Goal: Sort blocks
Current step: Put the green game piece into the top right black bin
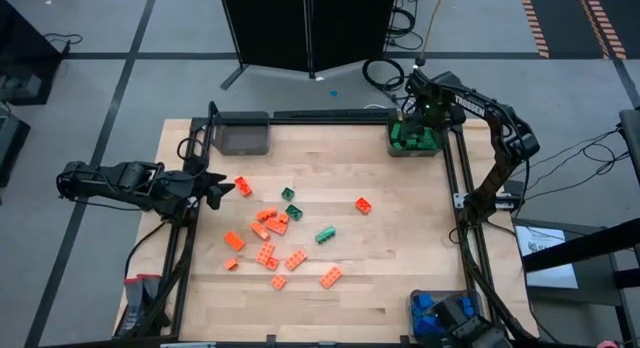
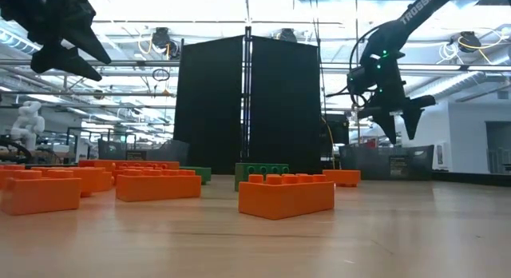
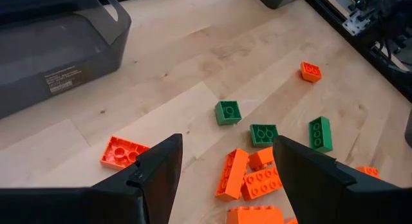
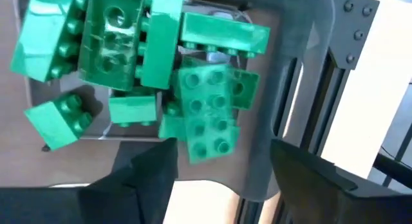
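Orange blocks lie nearest you, scattered mid-table ahead of your left gripper, whose fingers gape empty. Your right gripper hangs spread and empty over the green-filled bin. Blue ones fill the near-right bin.

Left arm reached in low from the left edge of the worktop, stretched nearly flat, wrist angled downward. Left gripper pointed toward the worktop's middle, raised off the surface, fingers spread apart, nothing between them. Right arm folded up over the far right corner, elbow out to the right. Right gripper pointed straight down, fingers apart, empty.
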### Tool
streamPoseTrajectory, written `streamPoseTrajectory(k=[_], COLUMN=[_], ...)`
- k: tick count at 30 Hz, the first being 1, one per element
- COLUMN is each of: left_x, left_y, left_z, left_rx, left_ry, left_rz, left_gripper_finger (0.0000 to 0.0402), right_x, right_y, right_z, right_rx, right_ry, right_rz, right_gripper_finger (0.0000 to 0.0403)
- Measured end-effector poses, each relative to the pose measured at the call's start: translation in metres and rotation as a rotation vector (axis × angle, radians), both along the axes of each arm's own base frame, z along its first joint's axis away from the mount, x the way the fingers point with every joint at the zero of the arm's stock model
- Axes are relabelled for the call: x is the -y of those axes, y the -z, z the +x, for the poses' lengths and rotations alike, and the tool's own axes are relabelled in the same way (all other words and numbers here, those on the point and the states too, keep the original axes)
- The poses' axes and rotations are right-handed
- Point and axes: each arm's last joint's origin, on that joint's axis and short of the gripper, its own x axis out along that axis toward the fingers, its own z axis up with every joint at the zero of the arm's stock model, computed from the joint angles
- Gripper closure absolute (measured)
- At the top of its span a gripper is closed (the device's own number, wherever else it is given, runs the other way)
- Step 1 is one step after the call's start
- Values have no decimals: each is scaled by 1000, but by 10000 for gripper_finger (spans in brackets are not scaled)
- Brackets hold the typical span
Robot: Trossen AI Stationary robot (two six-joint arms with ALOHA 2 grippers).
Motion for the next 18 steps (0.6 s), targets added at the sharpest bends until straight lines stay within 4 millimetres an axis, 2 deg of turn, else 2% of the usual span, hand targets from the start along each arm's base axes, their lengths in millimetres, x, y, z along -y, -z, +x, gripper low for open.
streamPoseTrajectory(k=[3, 6, 10, 14, 18], left_x=[0, 0, 0, 0, 0], left_y=[0, 0, 0, 0, 0], left_z=[0, 0, 0, 0, 0], left_rx=[0, 0, 0, -5, -6], left_ry=[0, 0, 0, 4, 2], left_rz=[0, 0, 1, 16, 22], left_gripper_finger=[157, 157, 157, 157, 157], right_x=[0, -2, -4, -17, -51], right_y=[0, -2, -24, -57, -75], right_z=[-1, 0, 11, 38, 86], right_rx=[-2, 29, 187, 458, 692], right_ry=[-8, -13, -99, -238, -496], right_rz=[9, 33, 32, 23, 52], right_gripper_finger=[150, 155, 173, 184, 186])
